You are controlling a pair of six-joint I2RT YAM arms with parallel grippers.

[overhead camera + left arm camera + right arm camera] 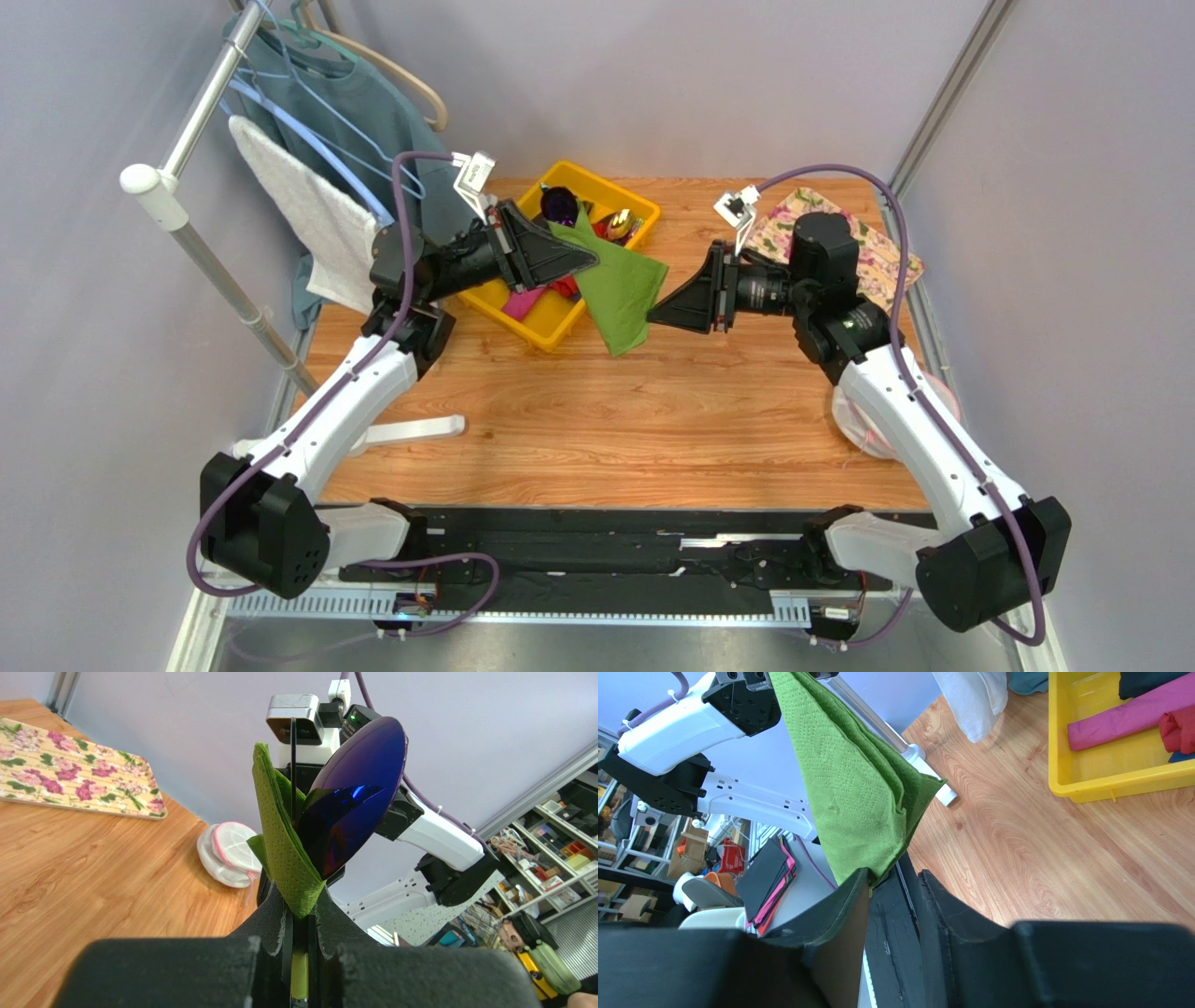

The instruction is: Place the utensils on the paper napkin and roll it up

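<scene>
The green paper napkin (624, 287) hangs folded in the air just right of the yellow bin, and my left gripper (589, 256) is shut on its upper edge. In the left wrist view the napkin (284, 833) stands pinched between the jaws of that gripper (303, 913). My right gripper (657, 319) is at the napkin's lower corner. Its jaws stand open (894, 876), with the napkin's (857, 798) corner against one fingertip (861, 880). Cloths lie in the bin, among them a pink one (1123, 717) and a red one (1176, 728).
The yellow bin (540, 333) sits at the back centre of the wooden table. A floral mat (877, 252) lies at the back right, under the right arm. A white-and-pink bundle (224, 854) rests at the right edge. A rack with a white towel (316, 210) stands at the left.
</scene>
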